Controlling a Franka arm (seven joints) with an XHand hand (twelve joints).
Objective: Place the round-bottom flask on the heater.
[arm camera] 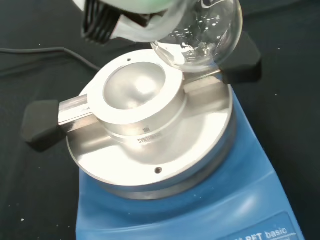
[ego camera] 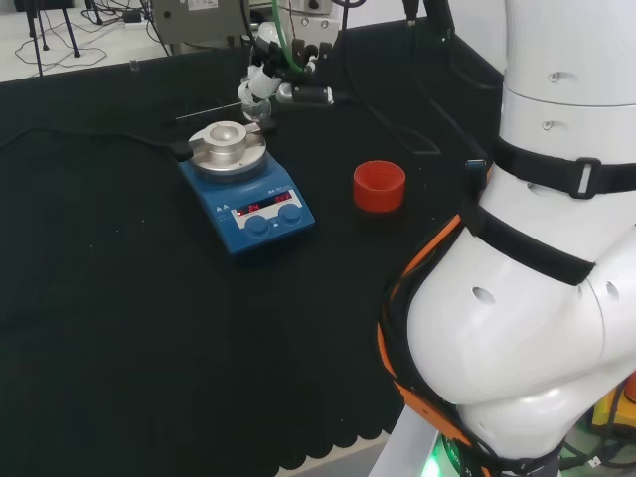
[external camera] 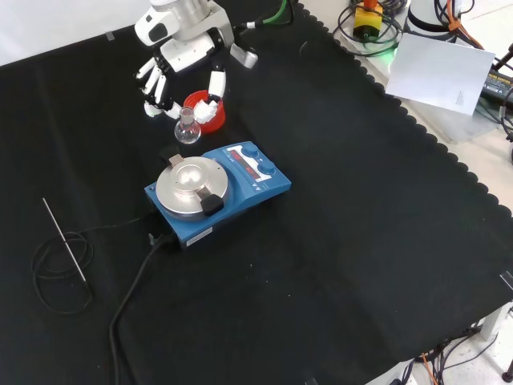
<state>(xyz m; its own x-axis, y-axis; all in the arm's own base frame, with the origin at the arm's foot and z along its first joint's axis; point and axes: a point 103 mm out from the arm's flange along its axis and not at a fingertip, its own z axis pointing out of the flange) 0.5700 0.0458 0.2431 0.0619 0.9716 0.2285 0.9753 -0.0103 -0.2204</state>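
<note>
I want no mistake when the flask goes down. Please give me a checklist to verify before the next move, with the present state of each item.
1. Clear glass round-bottom flask held by the black and white hand: ok.
2. Metal bowl block on the blue heater is empty: ok.
3. Flask bulb directly over the bowl: not ok, it hangs beside the rim.
4. Flask is empty: cannot tell.
5. Red ribbed ring stand apart from the heater: ok.

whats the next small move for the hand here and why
Probably carry the round-bottom flask sideways until it hangs over the bowl-shaped recess of the heater, then lower it. In the wrist view the flask, held by the hand, hangs off-centre past the recess rim, above it and not seated.
</note>
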